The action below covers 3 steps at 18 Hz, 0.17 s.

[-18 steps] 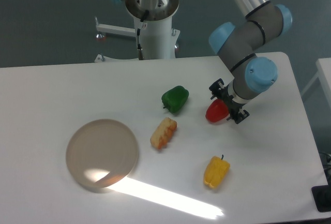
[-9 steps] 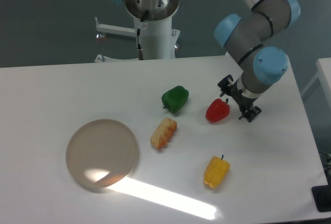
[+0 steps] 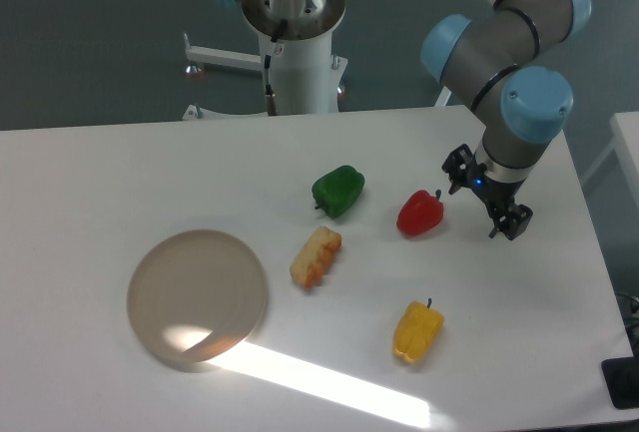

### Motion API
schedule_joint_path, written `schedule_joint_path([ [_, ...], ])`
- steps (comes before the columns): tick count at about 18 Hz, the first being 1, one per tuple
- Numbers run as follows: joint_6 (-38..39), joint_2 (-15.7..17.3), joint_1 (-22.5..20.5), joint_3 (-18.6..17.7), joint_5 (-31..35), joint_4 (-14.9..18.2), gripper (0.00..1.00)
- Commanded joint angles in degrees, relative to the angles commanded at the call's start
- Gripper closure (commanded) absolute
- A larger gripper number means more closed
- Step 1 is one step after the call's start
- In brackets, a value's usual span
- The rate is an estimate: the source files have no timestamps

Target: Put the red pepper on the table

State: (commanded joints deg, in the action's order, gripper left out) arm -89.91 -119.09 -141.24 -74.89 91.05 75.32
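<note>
The red pepper rests on the white table, right of centre, its dark stem pointing to the upper right. My gripper hangs just to the right of it, apart from it. Its two black fingers are spread open and hold nothing.
A green pepper lies left of the red one. An orange-and-white food piece sits below the green pepper, and a yellow pepper lies nearer the front. A round beige plate is at the left. The arm's base column stands behind the table.
My gripper has let go of the red pepper and moved away to the right. The pepper now stays on the table by itself.
</note>
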Motion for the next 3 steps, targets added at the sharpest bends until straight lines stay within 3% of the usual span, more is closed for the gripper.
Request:
schedule_joint_path([
  [3,0.2,0.0,0.0,-0.1,-0.2,-0.3,0.00],
])
